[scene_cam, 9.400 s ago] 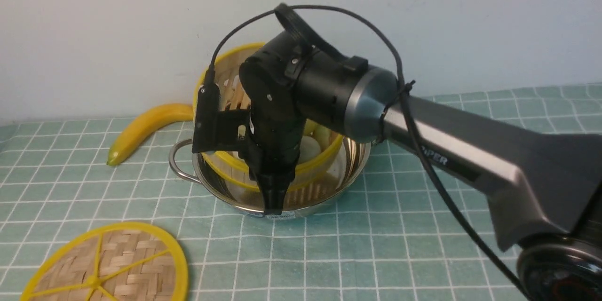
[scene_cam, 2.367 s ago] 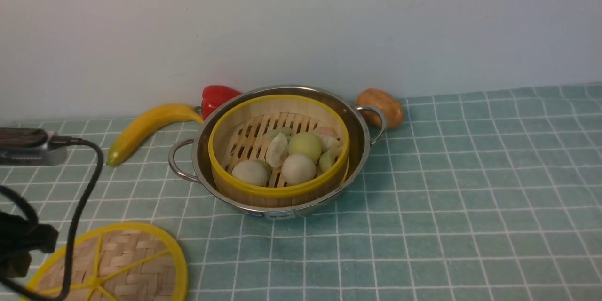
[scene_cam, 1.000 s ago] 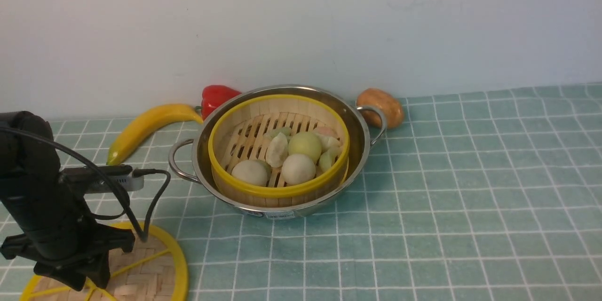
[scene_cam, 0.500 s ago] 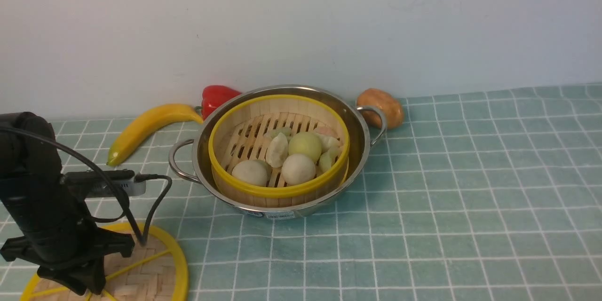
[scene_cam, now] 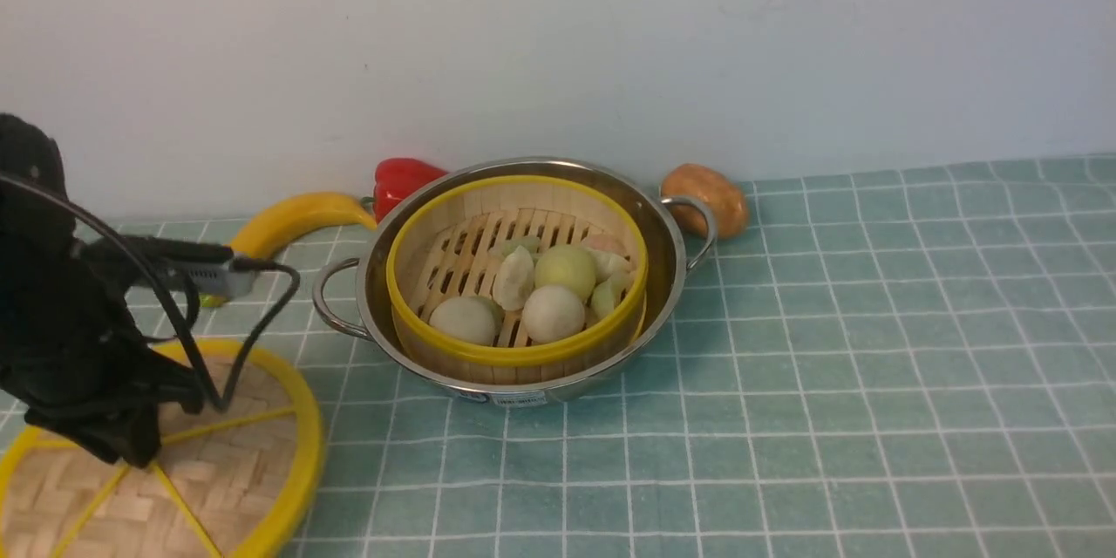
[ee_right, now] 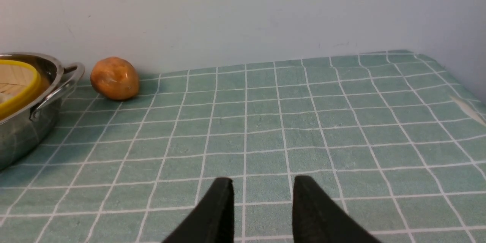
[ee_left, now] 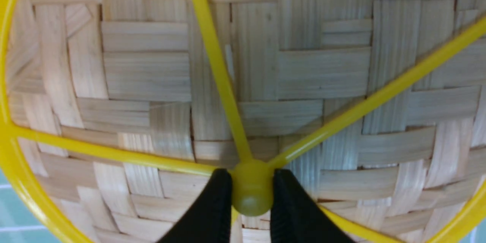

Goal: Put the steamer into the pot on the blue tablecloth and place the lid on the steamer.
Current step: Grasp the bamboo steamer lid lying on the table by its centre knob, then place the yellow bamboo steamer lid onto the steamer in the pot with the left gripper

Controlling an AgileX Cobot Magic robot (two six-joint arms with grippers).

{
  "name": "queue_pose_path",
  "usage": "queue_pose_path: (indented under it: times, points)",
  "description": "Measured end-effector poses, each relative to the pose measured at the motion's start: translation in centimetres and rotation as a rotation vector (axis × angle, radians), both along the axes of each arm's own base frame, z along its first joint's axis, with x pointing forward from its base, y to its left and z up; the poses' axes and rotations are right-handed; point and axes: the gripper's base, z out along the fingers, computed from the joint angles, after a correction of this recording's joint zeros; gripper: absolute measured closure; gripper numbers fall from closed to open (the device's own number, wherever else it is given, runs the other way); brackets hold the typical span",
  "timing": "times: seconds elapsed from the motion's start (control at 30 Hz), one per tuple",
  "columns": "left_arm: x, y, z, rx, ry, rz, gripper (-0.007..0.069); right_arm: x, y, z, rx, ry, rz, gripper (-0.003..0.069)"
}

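Raised off the blue tablecloth (scene_cam: 785, 366) just now, the lid (scene_cam: 235, 453) hangs, hub clenched in the left gripper (ee_left: 251, 182); right gripper (ee_right: 262, 188) gapes empty.

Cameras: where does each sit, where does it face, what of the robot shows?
Front view: between the arms, facing forward at pot and steamer; left arm shows.
Left wrist view: on that wrist, close over the lid; left gripper pinches its hub.
Right wrist view: on that wrist, facing tablecloth and potato; open right gripper shows.
Front and left wrist share the lid.
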Motion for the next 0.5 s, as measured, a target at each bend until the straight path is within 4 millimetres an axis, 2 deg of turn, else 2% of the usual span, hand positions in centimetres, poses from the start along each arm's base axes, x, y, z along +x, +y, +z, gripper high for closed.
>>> queue_pose_path:
  times: [0.07,0.17,0.27,0.33,0.47,0.5]
  points:
    - [0.8,0.4,2.6,0.039,-0.071,-0.008,0.0504,0.0,0.0,0.0,0.0,0.0,0.0,0.0419]
    - [1.9,0.5,5.5,0.054,-0.175,-0.02,0.0504,0.0,0.0,0.0,0.0,0.0,0.0,0.0419]
    - [2.9,-0.4,8.2,0.027,-0.271,-0.104,0.0504,0.0,0.0,0.0,0.0,0.0,0.0,0.0419]
    - [3.8,-2.3,10.1,-0.036,-0.344,-0.194,0.0504,0.0,0.0,0.0,0.0,0.0,0.0,0.0419]
    - [5.0,-7.0,11.5,-0.1,-0.405,-0.403,0.0504,0.0,0.0,0.0,0.0,0.0,0.0,0.0419]
    - [5.3,-8.7,11.6,-0.109,-0.41,-0.472,0.0504,0.0,0.0,0.0,0.0,0.0,0.0,0.0419]
